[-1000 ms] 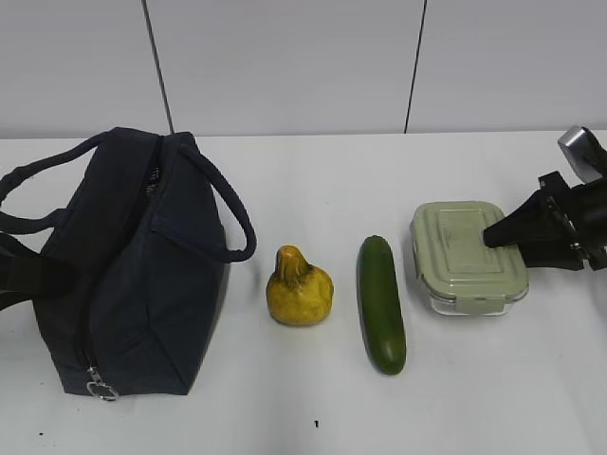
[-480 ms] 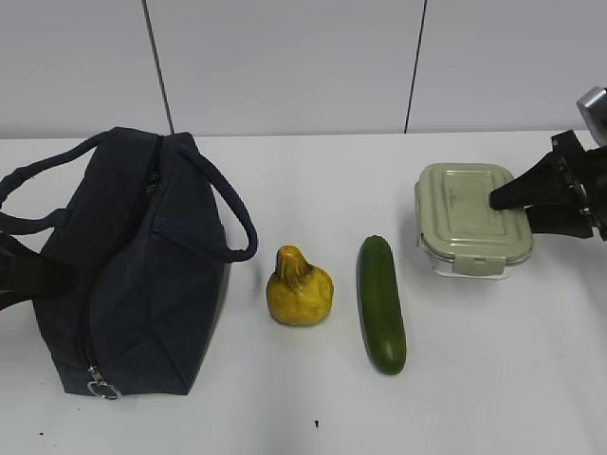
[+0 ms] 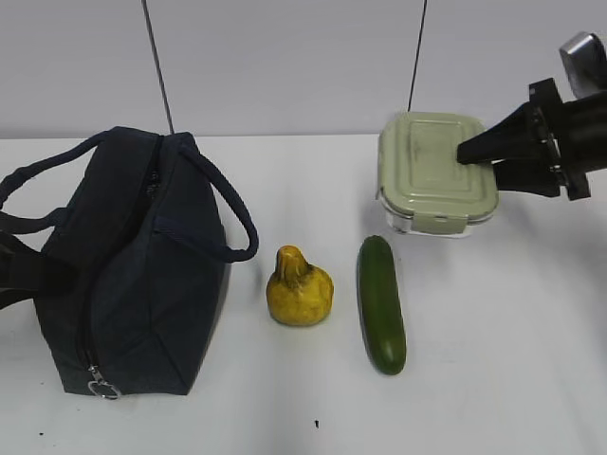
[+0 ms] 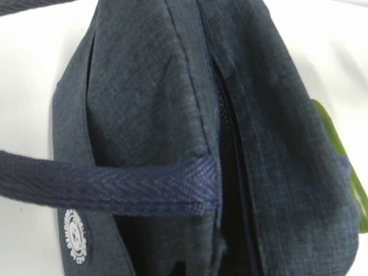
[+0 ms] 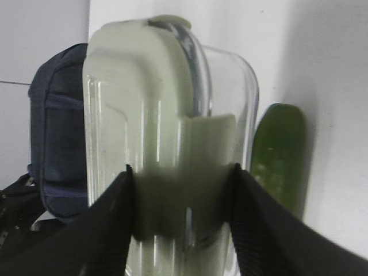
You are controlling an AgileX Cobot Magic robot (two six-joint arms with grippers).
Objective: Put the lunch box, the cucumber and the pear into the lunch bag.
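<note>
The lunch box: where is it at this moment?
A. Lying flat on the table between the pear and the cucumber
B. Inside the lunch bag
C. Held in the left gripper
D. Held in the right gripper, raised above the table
D: the right gripper clamps the lunch box at one end, and it hangs raised behind the cucumber, outside the lunch bag.

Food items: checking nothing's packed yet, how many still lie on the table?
2. The pear sits right of the bag; the cucumber lies right of the pear, below the lifted lunch box. The bag's inside isn't visible.
</note>
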